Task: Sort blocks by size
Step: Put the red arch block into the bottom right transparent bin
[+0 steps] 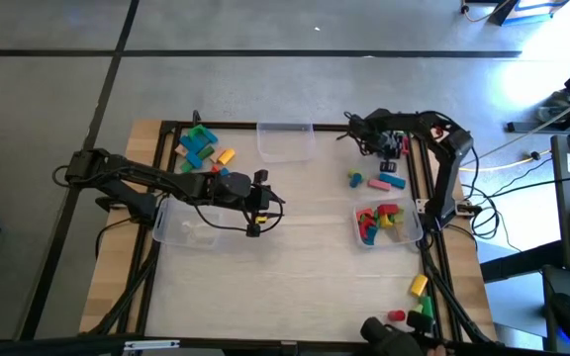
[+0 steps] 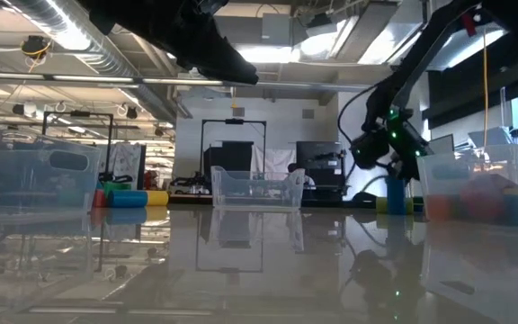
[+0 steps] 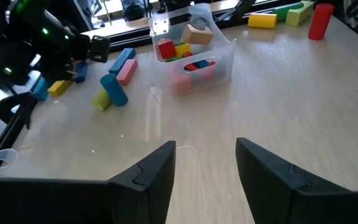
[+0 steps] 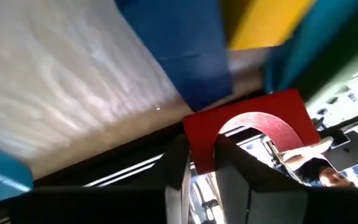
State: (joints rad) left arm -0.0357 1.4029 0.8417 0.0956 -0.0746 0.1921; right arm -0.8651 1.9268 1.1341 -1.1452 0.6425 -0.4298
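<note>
- Sorting is midway, we judge: the right gripper (image 4: 201, 165), at the worktop's (image 1: 305, 287) far right corner beyond the filled bin (image 1: 385, 223), has its jaws narrow on a red arch block (image 4: 247, 127).
- Next we would lift that block and carry it to a bin.
- We count three clear bins.
- Loose blocks (image 1: 202, 144) lie in four clusters.
- The left gripper (image 3: 204, 168) hovers mid-worktop, left of the filled bin, jaws part open, holding nothing.
</note>
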